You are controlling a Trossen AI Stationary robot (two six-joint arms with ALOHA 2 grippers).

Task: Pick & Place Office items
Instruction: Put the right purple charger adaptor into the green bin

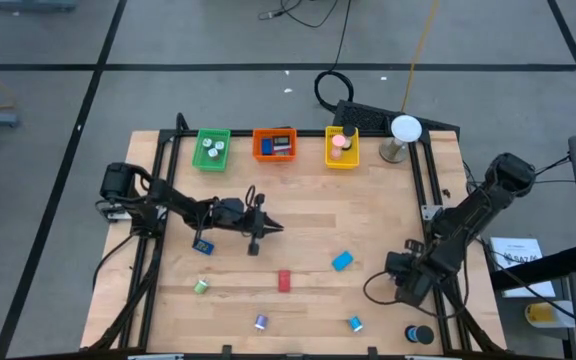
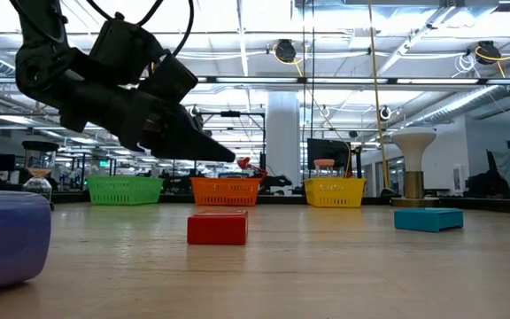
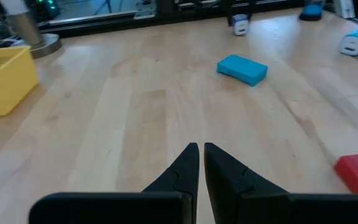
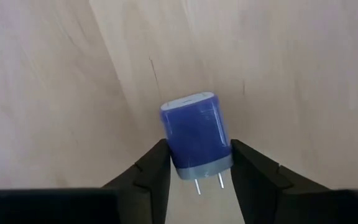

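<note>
Robotics lab in a big open industrial hall. Evidence: wooden bench table point(image 1: 298, 250) framed by black metal rails point(image 1: 430, 190), cables point(image 1: 333, 40) trailing over a grey tiled floor point(image 1: 48, 100), exposed ceiling trusses point(image 2: 343, 80) with strip lighting, more workstations and monitors point(image 2: 328, 152) in rows behind.

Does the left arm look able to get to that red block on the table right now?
Probably yes. The left hand hangs with fingers shut just above the bare wood, holding nothing, and the red block lies a short way to the right of it with nothing between them.
</note>
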